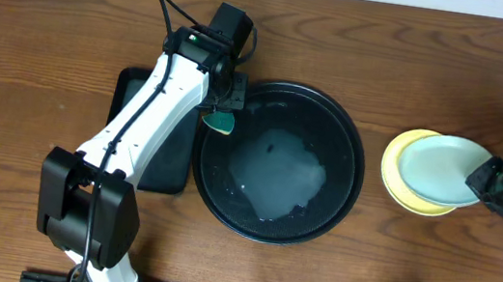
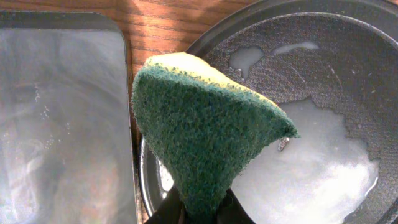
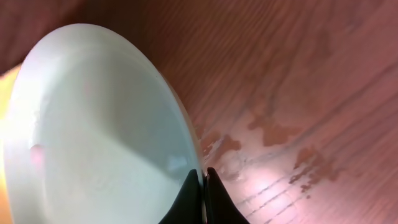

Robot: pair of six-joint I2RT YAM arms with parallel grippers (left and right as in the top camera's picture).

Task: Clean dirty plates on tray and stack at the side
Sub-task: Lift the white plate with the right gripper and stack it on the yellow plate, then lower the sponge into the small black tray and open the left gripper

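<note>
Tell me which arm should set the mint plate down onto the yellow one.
Right. Its jaws grip the mint plate by its rim, and that plate is over the yellow plate beside the tray. The left arm holds the sponge at the tray's left rim, so it is likely busy.

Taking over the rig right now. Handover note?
Left tool: shut on the green sponge, held at the left rim of the round tray.
Right tool: shut on the rim of the mint plate, which is held over the yellow plate on the table, right of the tray.
Tray: only a soapy puddle, no plate in it.
Done: yellow plate at the side.
Left: release the mint plate. Only two plates are in view, so check whether any more remain.
</note>
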